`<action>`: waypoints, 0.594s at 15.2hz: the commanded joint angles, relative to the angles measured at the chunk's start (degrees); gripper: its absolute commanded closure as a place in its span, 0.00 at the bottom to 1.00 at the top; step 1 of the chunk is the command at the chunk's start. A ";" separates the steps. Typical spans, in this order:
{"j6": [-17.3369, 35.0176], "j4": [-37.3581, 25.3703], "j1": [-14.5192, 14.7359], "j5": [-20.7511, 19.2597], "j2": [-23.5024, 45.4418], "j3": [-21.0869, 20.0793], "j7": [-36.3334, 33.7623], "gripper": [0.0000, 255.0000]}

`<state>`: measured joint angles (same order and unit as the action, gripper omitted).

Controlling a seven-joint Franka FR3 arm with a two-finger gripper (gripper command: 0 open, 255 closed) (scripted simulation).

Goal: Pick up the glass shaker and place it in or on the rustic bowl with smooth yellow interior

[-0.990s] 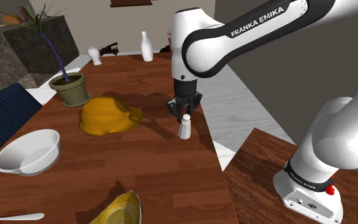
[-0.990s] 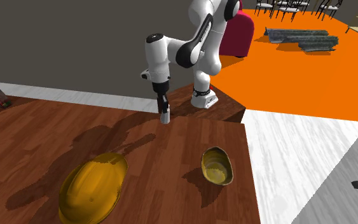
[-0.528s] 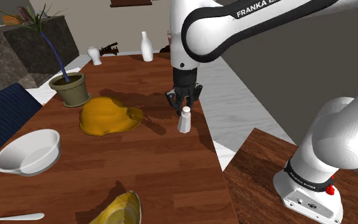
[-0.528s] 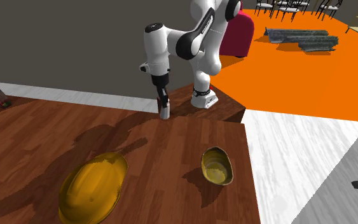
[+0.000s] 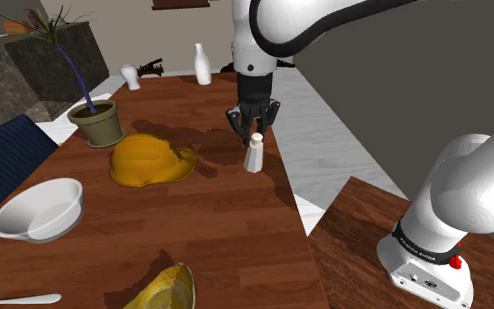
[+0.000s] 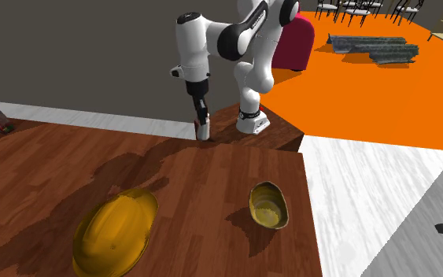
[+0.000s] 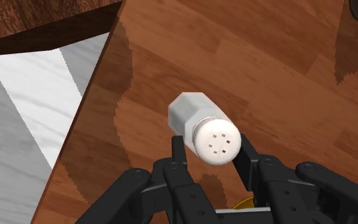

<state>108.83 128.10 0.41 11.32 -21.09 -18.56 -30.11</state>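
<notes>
Gripped white faceted shaker w/ perforated cap [image 7: 203, 127] in all-black two-finger claw [image 7: 210, 145], fingers [image 7: 247, 159] closed on its sides just below the cap. High hold, prob. to leave the base free for setting down. Held upright, apparently just clear of dark reddish wood desk [image 5: 218, 228], near the edge twd the stand. Flanked on the shoulder view's left by yellow hard hat [image 5: 148, 160]. Lay well apart, at the shoulder view's lower edge: rough brown bowl w/ smooth yellow interior [image 5: 170, 288]. Hence, likely, the lift before any carry across.
</notes>
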 commanded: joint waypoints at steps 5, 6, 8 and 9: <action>-3.66 -3.81 0.36 0.00 -0.04 -0.65 -1.69 1.00; -3.71 -4.61 0.80 0.15 0.52 -1.69 -3.17 1.00; -3.80 -6.40 1.64 0.29 1.83 -3.78 -6.17 1.00; -3.85 -7.39 2.03 0.28 2.58 -4.84 -7.70 1.00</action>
<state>104.86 121.65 2.06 11.62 -19.39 -22.33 -36.20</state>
